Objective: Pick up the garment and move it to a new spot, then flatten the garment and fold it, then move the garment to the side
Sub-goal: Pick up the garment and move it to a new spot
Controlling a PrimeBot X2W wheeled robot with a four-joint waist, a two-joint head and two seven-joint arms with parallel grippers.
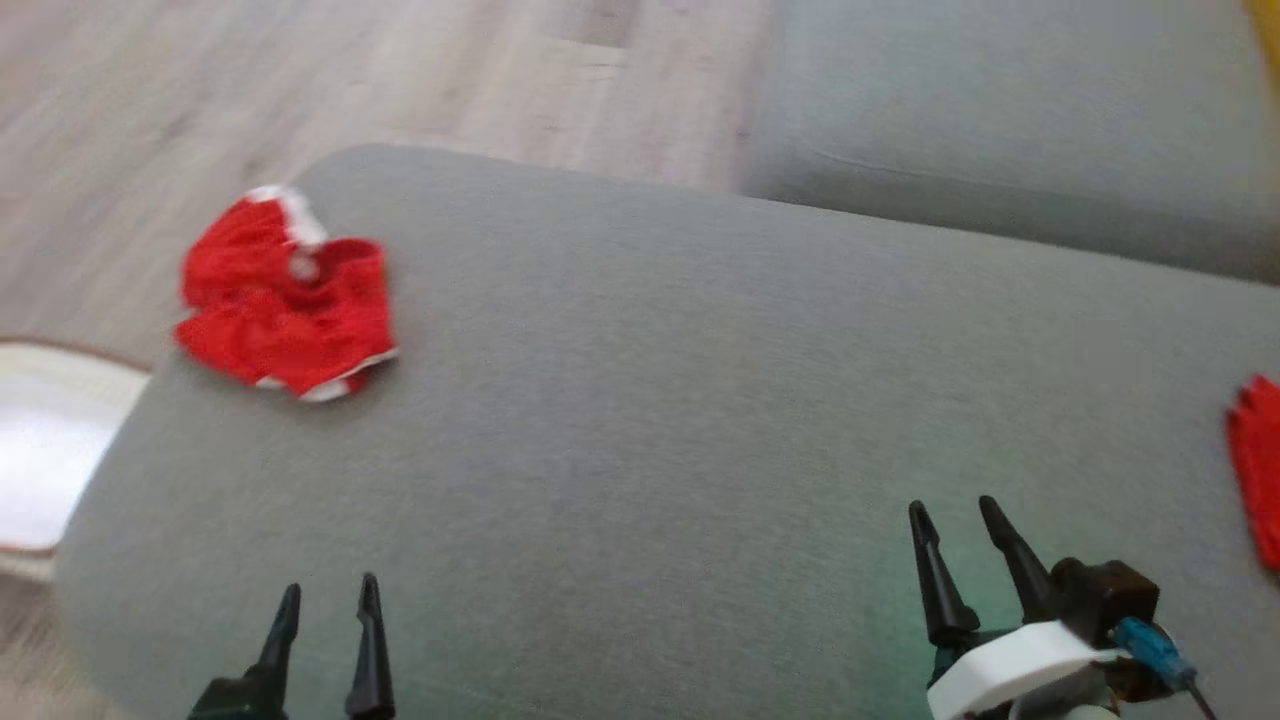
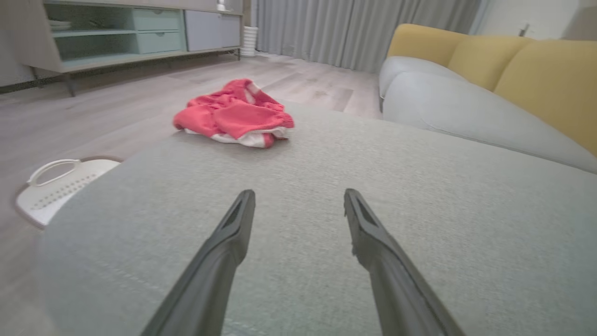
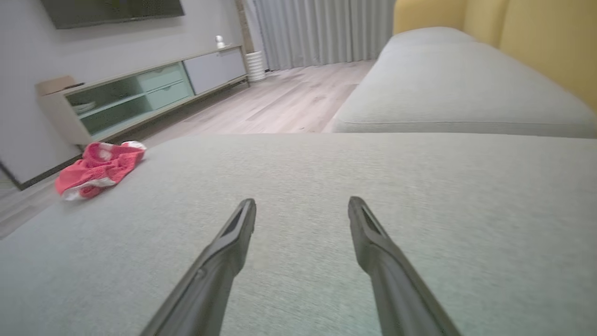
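While bunched in a loose heap at the far left edge of the grey cushion, treat the red garment as not yet picked up: first step, approach stage, by all appearances. Note left gripper and right gripper at the near edge, well apart from it, fingers spread, holding nothing. Next, probably: reach forward with the left, descend onto a raised fold, pinch. Expect soft, yielding upholstery. Disregard second red item at right. Beyond: white basket, wood floor, sofa, cabinet, curtains.
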